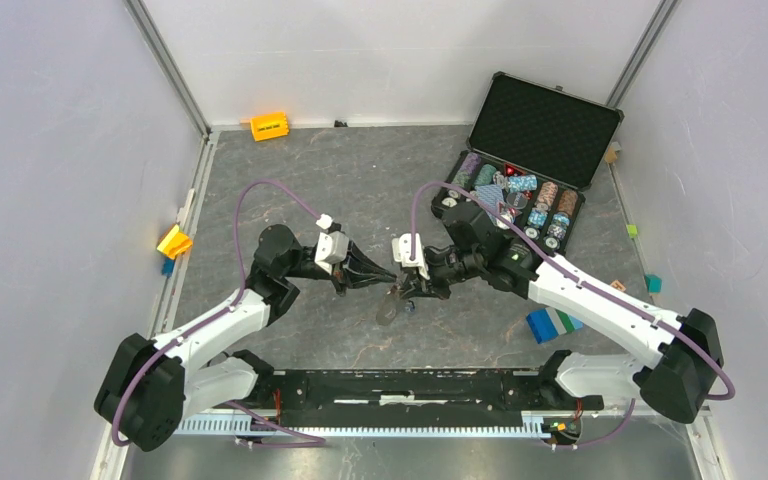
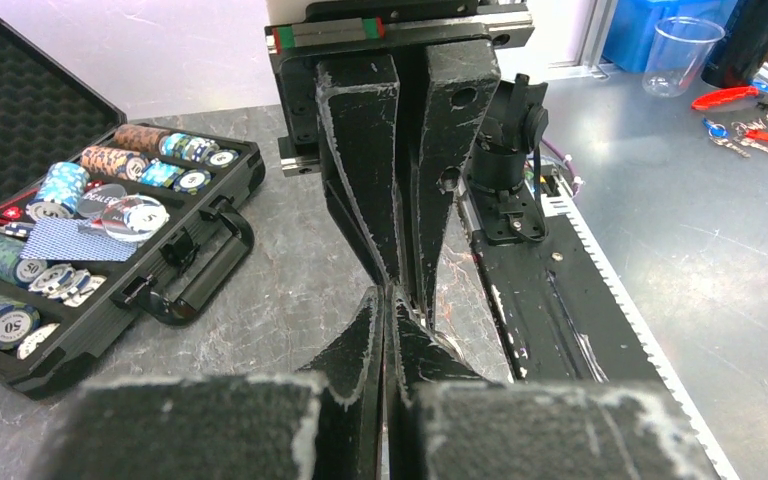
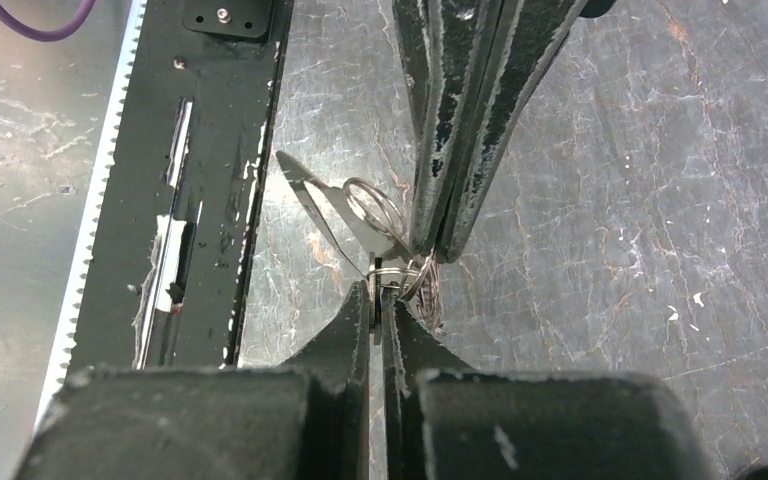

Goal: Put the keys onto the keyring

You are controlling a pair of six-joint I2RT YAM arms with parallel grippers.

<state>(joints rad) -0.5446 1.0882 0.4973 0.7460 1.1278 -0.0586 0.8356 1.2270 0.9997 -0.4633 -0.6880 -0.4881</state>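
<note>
Both grippers meet tip to tip above the middle of the table. The keyring, a flat grey piece carrying thin wire rings, hangs beneath them. My left gripper is shut, and its fingers come down onto the wire rings. My right gripper is shut on a thin dark key-like piece at the rings, whose head is hidden. The right fingers fill the left wrist view. A small blue key head shows below the grippers.
An open black case of poker chips stands at the back right. An orange block, a yellow block and a blue-green block lie around. The black rail runs along the near edge. Beyond it lie small coloured-head keys and a cup.
</note>
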